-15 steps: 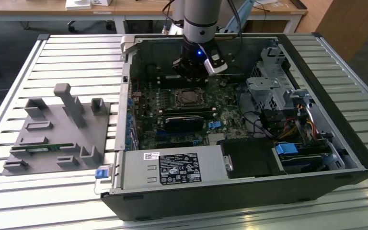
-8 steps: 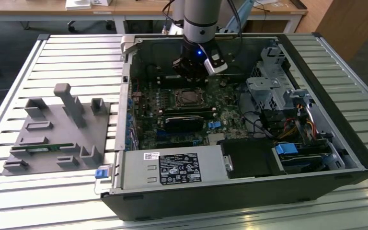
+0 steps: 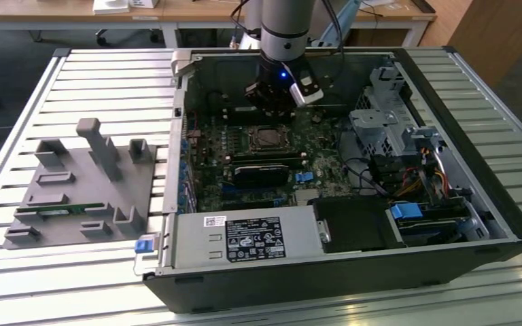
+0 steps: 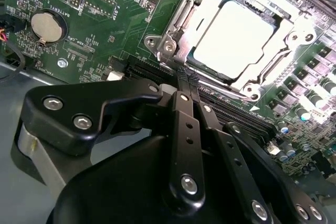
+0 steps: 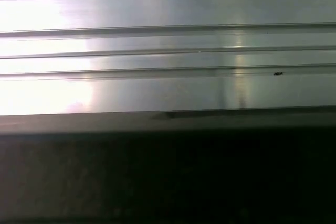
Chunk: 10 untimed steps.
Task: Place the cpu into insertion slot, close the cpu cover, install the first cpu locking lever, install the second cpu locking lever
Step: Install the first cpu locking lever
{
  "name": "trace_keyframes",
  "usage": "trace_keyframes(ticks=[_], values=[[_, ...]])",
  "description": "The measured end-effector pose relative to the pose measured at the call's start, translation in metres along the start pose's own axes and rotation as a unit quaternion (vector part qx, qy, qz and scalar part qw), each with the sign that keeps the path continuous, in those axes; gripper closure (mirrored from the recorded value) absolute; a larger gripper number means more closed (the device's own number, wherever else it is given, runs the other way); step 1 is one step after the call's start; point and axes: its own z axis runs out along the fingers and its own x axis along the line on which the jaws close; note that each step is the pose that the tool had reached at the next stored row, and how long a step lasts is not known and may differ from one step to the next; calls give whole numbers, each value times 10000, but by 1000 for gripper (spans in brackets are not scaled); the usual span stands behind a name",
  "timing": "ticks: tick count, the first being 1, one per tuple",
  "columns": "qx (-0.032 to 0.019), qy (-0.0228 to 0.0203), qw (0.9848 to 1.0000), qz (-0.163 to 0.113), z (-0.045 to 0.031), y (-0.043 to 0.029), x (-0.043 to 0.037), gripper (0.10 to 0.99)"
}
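Black tool [image 4: 185,80] fills the lower frame of the second wrist view, fingers pressed together and empty, tips just beside the cover [image 4: 173,35]. Upper right, the cpu [image 4: 233,38] sits in the slot [image 4: 273,69], cover closed around it.

Arm [image 3: 285,24]: grey cylindrical link, silver-grey finish, dark band at lower end, black cables trailing beside it. Wrist: black housing, small blue light, white-grey block mounted on side. Gripper [image 4: 185,77]: matte black linkage bars, rounded black knuckle housings, silver round-head screws at pivots, small holes along bars, brushed metal base plate.
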Motion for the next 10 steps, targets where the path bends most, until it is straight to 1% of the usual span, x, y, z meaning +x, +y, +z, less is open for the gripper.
trace_keyframes(ticks=[3,10], values=[[24,-3,10000,-1,10,0,-4,980],[39,2,10000,-1,36,-2,-18,980]])
